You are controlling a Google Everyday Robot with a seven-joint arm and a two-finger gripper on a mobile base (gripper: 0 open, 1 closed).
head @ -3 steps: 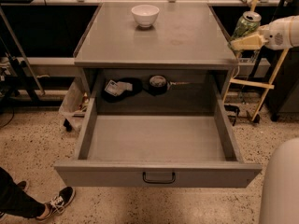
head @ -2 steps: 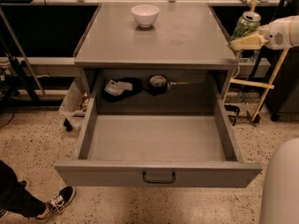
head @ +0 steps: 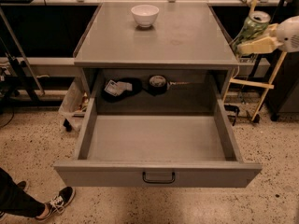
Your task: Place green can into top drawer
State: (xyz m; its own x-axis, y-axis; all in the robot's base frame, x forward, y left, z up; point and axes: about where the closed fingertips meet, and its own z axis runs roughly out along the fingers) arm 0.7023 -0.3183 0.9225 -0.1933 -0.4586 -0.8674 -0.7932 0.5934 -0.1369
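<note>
Green can (head: 252,28) hangs in the air off the right side of the cabinet, just beyond the right edge of the flat grey tabletop (head: 187,41) and above its level, tilted slightly with its silver top uppermost. The gripper (head: 256,45) has it clamped, one cream finger crossing in front of the can's lower part, and the pale arm reaches in from the right border of the view. Against the picture from a moment before, can and gripper sit a little further right and a shade lower; the shift is small, and the can remains outside the cabinet's outline. The top drawer (head: 103,174) stands pulled fully out toward the camera as it did earlier, with its bare grey floor showing and the small black handle (head: 159,177) at the middle of the front panel. In the recess behind the drawer lie a dark object with a pale patch (head: 119,87) and a round dark one (head: 158,83), both unmoved. The white bowl (head: 145,15) rests at the same spot near the back of the tabletop. At the lower left a person's black shoe (head: 58,203) stays planted on the speckled floor (head: 37,139).
</note>
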